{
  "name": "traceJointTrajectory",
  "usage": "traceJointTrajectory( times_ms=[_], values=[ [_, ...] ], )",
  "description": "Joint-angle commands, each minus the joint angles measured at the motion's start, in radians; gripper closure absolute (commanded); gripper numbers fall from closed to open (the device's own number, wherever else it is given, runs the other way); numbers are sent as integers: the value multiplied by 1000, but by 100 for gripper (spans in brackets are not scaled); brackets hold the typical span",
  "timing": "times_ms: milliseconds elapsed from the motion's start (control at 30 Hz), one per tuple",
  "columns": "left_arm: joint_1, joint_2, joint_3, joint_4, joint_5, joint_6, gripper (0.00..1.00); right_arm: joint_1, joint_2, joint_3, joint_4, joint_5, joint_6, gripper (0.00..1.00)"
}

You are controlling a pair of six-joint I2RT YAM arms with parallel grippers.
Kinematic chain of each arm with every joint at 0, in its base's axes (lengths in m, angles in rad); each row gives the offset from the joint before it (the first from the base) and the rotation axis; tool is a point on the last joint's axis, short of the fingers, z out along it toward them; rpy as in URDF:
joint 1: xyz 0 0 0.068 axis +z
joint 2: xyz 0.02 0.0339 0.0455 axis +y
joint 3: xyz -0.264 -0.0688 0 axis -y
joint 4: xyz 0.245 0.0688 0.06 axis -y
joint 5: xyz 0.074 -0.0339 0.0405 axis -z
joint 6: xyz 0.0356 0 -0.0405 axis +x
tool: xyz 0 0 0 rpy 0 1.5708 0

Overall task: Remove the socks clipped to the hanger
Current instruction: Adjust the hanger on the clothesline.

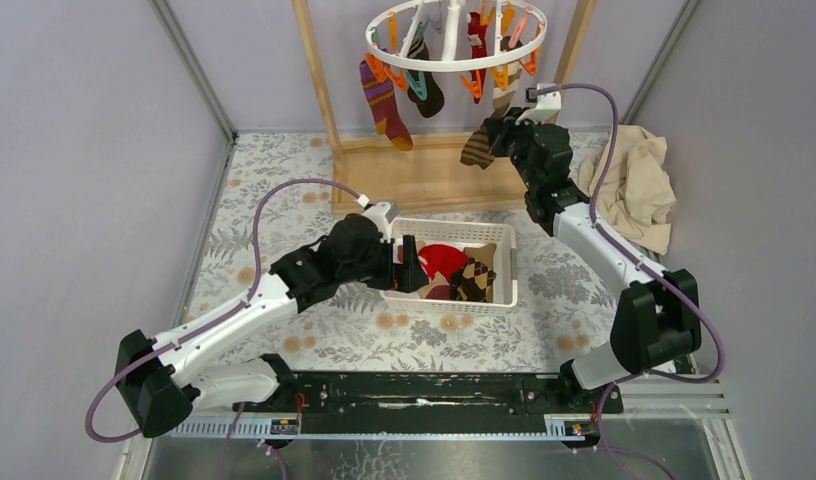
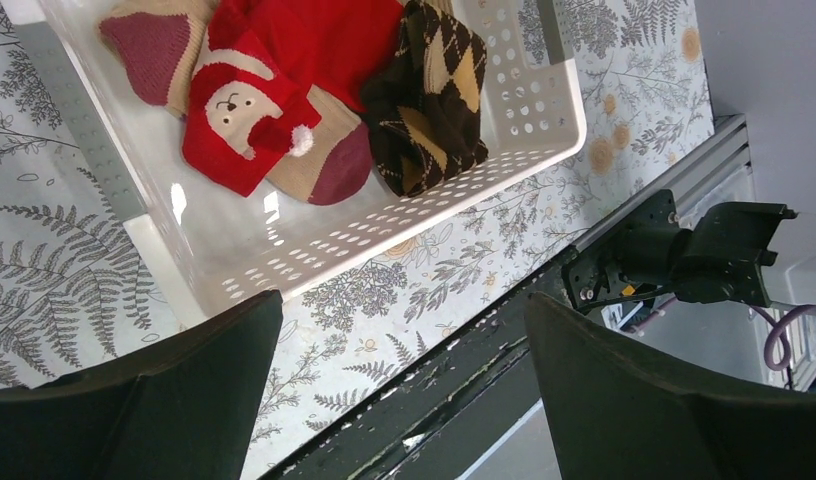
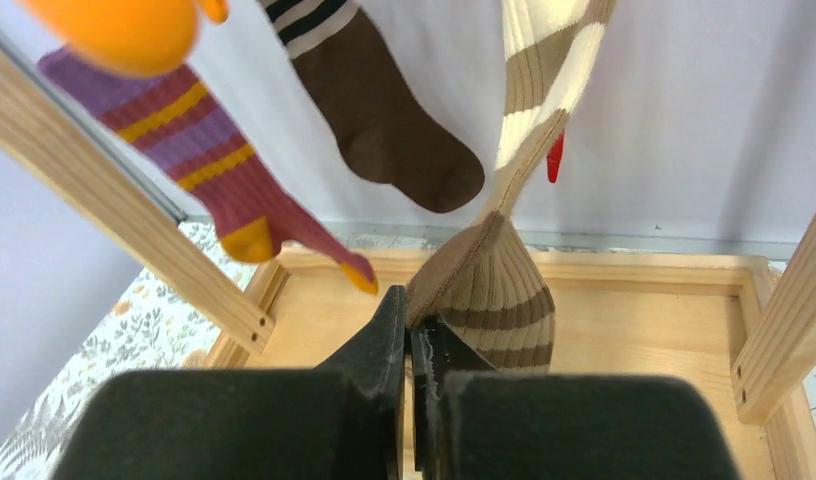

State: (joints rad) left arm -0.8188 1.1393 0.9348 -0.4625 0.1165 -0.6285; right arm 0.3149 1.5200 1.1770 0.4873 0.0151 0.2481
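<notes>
The white ring hanger [image 1: 454,62] with orange and teal clips hangs at the top, with a purple-orange striped sock [image 1: 383,103], a dark brown sock [image 1: 425,92] and a red sock [image 1: 479,40] clipped to it. My right gripper [image 1: 496,135] is shut on the toe end of a tan brown-striped sock [image 3: 499,290], which still stretches up to its clip. In the right wrist view the gripper [image 3: 412,318] pinches the fabric edge. My left gripper [image 1: 409,265] is open and empty at the left rim of the white basket [image 1: 504,285]; in the left wrist view the gripper [image 2: 399,310] is above the table beside the basket.
The basket [image 2: 284,260] holds a red bear sock [image 2: 246,112], a brown argyle sock [image 2: 429,100] and a tan sock with a maroon toe [image 2: 324,165]. The wooden rack frame [image 1: 424,180] stands behind it. A beige cloth [image 1: 634,185] lies at the right.
</notes>
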Motion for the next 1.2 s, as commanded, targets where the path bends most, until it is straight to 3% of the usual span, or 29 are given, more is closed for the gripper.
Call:
traceJointTrajectory(
  times_ms=[0, 533, 1167],
  values=[
    [-6, -35, -24, 50, 15, -19, 1, 55, -93, -19, -30, 67, -87, 100],
    [-8, -76, -36, 59, 34, -39, 1, 223, -213, -6, -166, 134, -176, 100],
    [-7, -120, -53, 43, 18, -33, 1, 458, -75, 163, -258, 206, -307, 100]
  ],
)
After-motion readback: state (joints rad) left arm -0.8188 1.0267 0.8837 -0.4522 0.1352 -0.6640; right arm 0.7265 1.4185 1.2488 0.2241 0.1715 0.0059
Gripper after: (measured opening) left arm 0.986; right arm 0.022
